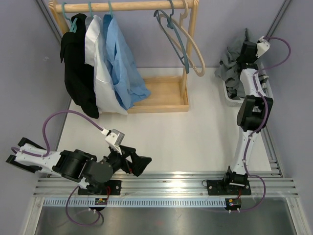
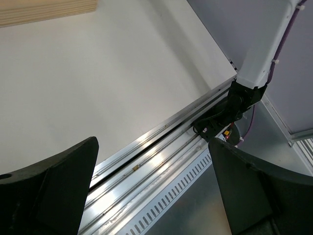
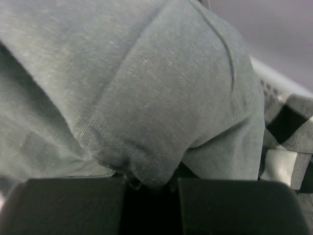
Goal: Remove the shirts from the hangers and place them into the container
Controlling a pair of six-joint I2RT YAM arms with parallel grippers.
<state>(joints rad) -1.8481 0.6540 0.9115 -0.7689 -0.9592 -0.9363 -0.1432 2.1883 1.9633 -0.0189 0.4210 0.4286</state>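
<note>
Your right gripper [image 3: 149, 188] has its fingers [image 3: 68, 208] almost together, clamped on a small fold of the grey shirt [image 3: 146, 98]. The rest of that shirt bulges up in front of the wrist camera and fills most of its view. Just to the right of it lies the black-and-white checked shirt [image 3: 288, 127], down inside the white basket [image 3: 279, 81], whose rim shows behind. From above, the grey shirt is a bunched heap rising over the basket at the far right of the table [image 1: 171, 137], with your right arm stretched out to it.

Your left gripper [image 2: 151, 188] has its fingers [image 2: 49, 191] wide apart with nothing between them. It hangs high over the near edge of the table and the metal rail [image 2: 161, 152], its arm folded at the near left corner.

On the wooden rack [image 1: 132, 6] at the far side, the black shirt [image 1: 76, 73], white shirt [image 1: 100, 73] and light blue shirt [image 1: 122, 63] hang side by side at the left end. Empty teal hangers [image 1: 172, 36] and a wooden hanger [image 1: 195, 56] hang at the right end.
</note>
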